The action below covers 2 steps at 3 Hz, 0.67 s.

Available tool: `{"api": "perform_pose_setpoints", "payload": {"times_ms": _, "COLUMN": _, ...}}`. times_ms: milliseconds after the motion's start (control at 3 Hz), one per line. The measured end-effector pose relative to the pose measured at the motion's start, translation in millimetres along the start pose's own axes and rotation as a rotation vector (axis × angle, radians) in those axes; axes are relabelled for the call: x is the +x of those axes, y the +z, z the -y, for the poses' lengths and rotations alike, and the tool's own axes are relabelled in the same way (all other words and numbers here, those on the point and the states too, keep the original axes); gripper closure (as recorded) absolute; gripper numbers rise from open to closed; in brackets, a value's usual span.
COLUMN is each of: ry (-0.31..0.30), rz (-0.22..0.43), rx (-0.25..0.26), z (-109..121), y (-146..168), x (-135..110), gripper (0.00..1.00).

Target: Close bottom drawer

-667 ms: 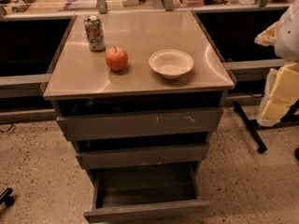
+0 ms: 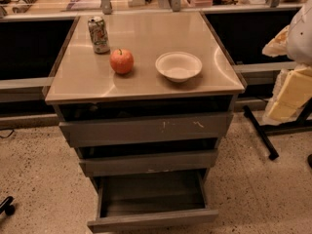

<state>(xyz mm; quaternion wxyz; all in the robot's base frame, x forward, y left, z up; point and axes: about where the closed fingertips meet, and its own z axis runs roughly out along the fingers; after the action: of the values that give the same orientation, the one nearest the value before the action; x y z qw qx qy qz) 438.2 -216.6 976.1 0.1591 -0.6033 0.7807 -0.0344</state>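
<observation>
The bottom drawer [image 2: 151, 220] of the small grey cabinet stands pulled out towards me, its plain front panel low in the view and its shallow dark box interior [image 2: 152, 193] open and empty. Above it are the mid drawer front [image 2: 148, 162] and the top drawer front [image 2: 146, 129] with white scratch marks, both nearly pushed in. My gripper is in view, its white and cream parts showing at the right edge, well right of the cabinet and above the drawers.
On the cabinet's tan top [image 2: 78, 77] stand a soda can [image 2: 98, 34], a red apple [image 2: 121, 61] and a white bowl [image 2: 178, 66]. A dark stand leg [image 2: 261, 133] lies on the speckled floor at right. A long counter runs behind.
</observation>
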Motion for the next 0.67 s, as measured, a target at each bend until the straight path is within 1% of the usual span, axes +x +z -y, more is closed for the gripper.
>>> {"api": "perform_pose_setpoints", "payload": {"times_ms": 333, "ry": -0.003, "rz": 0.021, "rx": 0.012, "z": -0.5, "y": 29.1, "x": 2.7, "gripper": 0.42}}
{"api": "perform_pose_setpoints", "payload": {"times_ms": 667, "ry": -0.028, "rz": 0.046, "rx": -0.017, "z": -5.1, "y": 108.0, "x": 4.8, "gripper": 0.66}}
